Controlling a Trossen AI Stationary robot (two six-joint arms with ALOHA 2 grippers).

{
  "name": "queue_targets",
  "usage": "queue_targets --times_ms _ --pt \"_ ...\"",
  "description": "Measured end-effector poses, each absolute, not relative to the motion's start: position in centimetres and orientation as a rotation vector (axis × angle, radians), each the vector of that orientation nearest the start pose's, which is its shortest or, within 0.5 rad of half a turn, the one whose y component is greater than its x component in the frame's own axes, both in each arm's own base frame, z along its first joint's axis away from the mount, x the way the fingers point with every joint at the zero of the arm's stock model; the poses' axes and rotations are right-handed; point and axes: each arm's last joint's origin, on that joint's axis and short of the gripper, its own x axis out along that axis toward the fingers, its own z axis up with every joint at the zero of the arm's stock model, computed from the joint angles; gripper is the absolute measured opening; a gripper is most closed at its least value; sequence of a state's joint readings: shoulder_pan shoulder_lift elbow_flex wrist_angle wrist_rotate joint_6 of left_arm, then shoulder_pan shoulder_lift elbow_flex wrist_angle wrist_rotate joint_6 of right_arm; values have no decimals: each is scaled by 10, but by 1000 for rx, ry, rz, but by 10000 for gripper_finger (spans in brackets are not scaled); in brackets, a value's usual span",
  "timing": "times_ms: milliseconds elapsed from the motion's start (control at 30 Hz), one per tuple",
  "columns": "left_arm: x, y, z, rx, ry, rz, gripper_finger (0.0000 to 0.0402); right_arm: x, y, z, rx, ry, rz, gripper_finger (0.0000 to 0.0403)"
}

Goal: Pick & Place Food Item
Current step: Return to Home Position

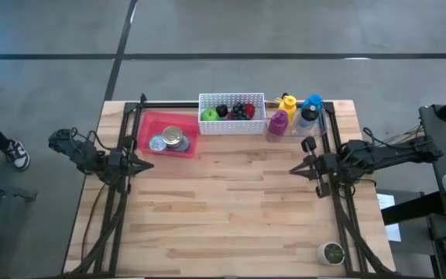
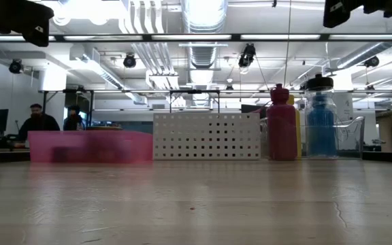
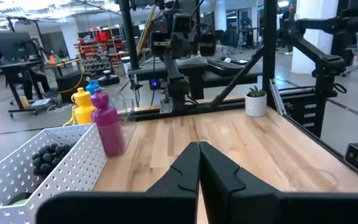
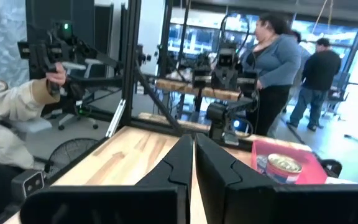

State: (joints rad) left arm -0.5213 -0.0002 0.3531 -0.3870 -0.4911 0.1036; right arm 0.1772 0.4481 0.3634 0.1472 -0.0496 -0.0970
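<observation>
No writing can be read anywhere — not on the bottles [image 1: 294, 116], the cans [image 1: 169, 139], or either bin.

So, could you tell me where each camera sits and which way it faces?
High view: overhead, looking straight down; left arm and right arm show.
Low view: table-top height, facing pink bin and white bin; arm parts at top corners.
Left wrist view: on that wrist, facing the right arm; shut left fingers show.
Right wrist view: likewise, facing the left arm; shut right fingers show.
Shared: high and low both show the white bin.
</observation>
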Motion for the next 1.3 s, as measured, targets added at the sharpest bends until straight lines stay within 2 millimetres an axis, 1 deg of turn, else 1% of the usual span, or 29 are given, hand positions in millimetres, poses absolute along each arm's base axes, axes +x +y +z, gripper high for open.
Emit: queue_targets --times_ms 600,700,767,867,1033,1300 --pt "57 -17 241 124 28 -33 10 71 14 252 -87 -367 205 13" --pt "57 -17 241 124 28 -33 10 70 14 252 -88 -386 212 13" --pt "57 -17 241 123 29 -33 10 72 15 251 -96 -356 214 13" --pt "58 -17 240 123 30 -33 10 74 15 248 -114 -358 210 13" --pt "63 -20 231 124 29 -33 10 81 16 228 -110 -305 215 13" --pt "75 -27 206 115 19 -35 10 91 18 193 -80 -289 217 13"
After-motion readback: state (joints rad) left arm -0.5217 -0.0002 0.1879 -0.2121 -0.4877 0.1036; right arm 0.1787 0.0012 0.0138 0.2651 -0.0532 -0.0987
